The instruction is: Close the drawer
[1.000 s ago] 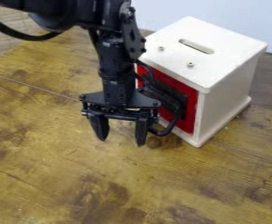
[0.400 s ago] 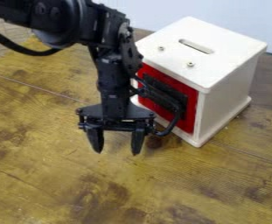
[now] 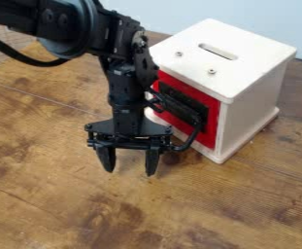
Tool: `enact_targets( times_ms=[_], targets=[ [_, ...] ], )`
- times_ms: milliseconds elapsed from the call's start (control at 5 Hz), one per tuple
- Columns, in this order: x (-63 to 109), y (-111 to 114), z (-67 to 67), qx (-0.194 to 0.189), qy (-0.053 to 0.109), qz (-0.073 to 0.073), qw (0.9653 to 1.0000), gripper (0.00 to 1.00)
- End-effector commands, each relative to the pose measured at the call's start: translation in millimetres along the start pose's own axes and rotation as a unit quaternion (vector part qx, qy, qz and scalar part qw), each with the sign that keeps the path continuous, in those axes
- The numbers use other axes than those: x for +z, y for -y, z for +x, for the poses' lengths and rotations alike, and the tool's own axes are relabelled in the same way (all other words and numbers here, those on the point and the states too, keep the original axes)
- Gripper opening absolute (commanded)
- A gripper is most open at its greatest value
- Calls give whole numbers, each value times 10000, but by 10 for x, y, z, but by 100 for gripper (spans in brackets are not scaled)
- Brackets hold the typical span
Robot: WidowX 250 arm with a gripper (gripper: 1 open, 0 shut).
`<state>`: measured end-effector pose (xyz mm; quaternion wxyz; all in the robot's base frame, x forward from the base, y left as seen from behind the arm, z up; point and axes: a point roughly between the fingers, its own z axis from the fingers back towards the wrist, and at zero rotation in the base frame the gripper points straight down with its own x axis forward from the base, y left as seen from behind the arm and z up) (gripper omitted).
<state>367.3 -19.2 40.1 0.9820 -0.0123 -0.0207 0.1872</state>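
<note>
Gripper [image 3: 130, 160] hangs spread wide, empty, low over the table [image 3: 62, 204] just in front of the drawer [image 3: 192, 109] in its cabinet [image 3: 251, 78]; could snag the handle [image 3: 177, 124], I reckon

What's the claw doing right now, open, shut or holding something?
Claw: open, fingers spread, pointing down, holding nothing, just left of the drawer.
</note>
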Motion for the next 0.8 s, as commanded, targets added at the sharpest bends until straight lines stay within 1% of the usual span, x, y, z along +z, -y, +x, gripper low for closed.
enact_targets(
  times_ms=[0,200,400,600],
  targets=[
    [228,376,51,-185,355,-239,9989,100],
    [257,485,29,-223,347,-258,9988,100],
    [295,376,129,-1,357,-262,9990,100],
    [249,166,68,311,409,-217,9984,100]
  ],
)
